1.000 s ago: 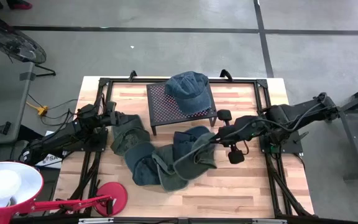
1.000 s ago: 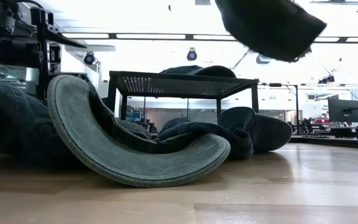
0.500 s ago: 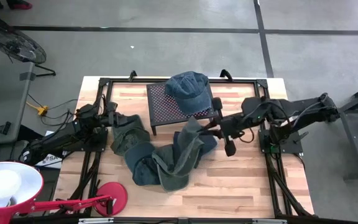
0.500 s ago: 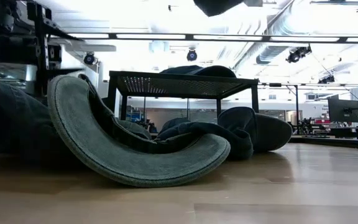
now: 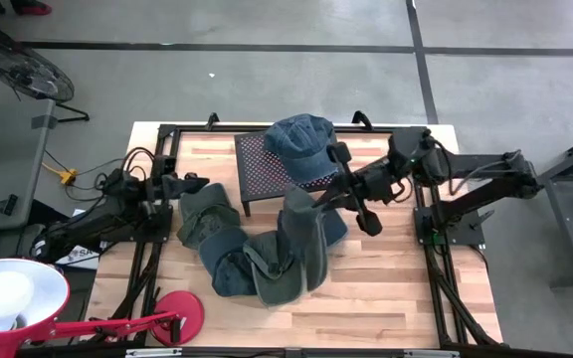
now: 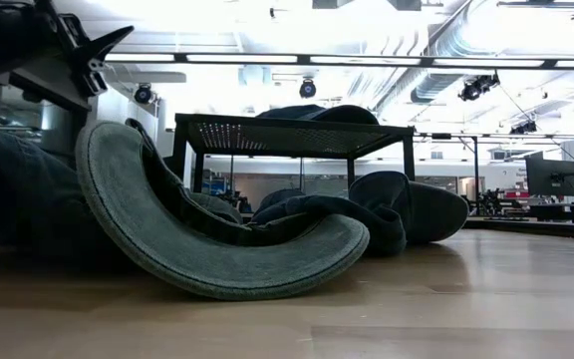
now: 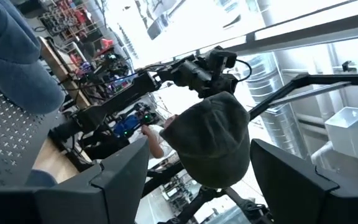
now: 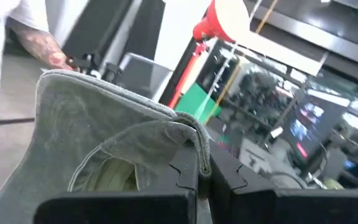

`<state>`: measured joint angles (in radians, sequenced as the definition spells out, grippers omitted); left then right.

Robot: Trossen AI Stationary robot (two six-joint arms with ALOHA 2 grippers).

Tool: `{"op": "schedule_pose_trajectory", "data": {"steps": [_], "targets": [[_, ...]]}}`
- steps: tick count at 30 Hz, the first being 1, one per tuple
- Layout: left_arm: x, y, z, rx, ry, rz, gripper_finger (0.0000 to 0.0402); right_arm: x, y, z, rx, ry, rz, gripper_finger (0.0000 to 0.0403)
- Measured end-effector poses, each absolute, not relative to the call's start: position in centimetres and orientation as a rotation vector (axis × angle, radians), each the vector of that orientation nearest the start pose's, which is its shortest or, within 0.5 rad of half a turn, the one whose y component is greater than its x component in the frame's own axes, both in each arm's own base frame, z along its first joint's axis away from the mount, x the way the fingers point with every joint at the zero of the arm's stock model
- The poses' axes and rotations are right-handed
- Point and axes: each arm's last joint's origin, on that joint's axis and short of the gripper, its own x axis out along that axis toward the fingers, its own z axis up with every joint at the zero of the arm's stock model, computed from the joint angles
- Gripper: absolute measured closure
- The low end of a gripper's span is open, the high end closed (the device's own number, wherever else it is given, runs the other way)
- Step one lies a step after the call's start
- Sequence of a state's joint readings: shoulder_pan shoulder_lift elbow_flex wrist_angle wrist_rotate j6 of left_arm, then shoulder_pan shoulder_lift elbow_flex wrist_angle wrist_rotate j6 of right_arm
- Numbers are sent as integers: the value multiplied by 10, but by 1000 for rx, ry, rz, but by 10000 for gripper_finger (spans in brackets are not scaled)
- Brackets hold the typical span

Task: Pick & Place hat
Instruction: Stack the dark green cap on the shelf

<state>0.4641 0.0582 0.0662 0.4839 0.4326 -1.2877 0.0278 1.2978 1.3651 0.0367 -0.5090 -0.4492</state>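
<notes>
2 arms reach in over the wooden table (image 5: 386,288). The right claw (image 5: 324,199) is closed on the edge of an olive-green hat (image 5: 303,231), which hangs from it above the heap of hats (image 5: 232,254) on the table, just beside the front edge of the small black mesh stand (image 5: 267,171). In the right wrist view the dark fingers (image 8: 194,171) meet on a folded seam of that hat (image 8: 104,143), its pale lining partly showing; the lower part of the hat is cut off by the picture's edge.

1 blue hat (image 5: 301,147) sits on top of the stand (from the low view its crown (image 6: 317,113) and brim show above the mesh top). The left claw (image 5: 189,183) hovers with its fingers spread wide and nothing between them, well above the greenish hats at the left end of the heap. Its wrist camera looks between those 2 fingers (image 7: 120,174) at the hanging hat (image 7: 213,140) and the right arm behind it.

At table height, a curved brim (image 6: 197,249) fills the foreground and hides most of the heap; how many hats lie in it is hard to count. The held hat is out of that picture. A person's tattooed arm (image 8: 39,50) shows blurred beyond the table, and a red lamp (image 5: 13,298) stands at the near left corner.
</notes>
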Motion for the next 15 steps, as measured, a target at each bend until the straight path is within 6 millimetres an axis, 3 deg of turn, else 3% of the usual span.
{"op": "schedule_pose_trajectory", "data": {"steps": [5, 15], "targets": [[88, 29, 240, -1017, -357, -259, 126, 296, 12, 440, -473, -275, 518, 402], [123, 45, 303, -773, -270, -248, 126, 307, 2, 445, -472, -427, 574, 402]]}}
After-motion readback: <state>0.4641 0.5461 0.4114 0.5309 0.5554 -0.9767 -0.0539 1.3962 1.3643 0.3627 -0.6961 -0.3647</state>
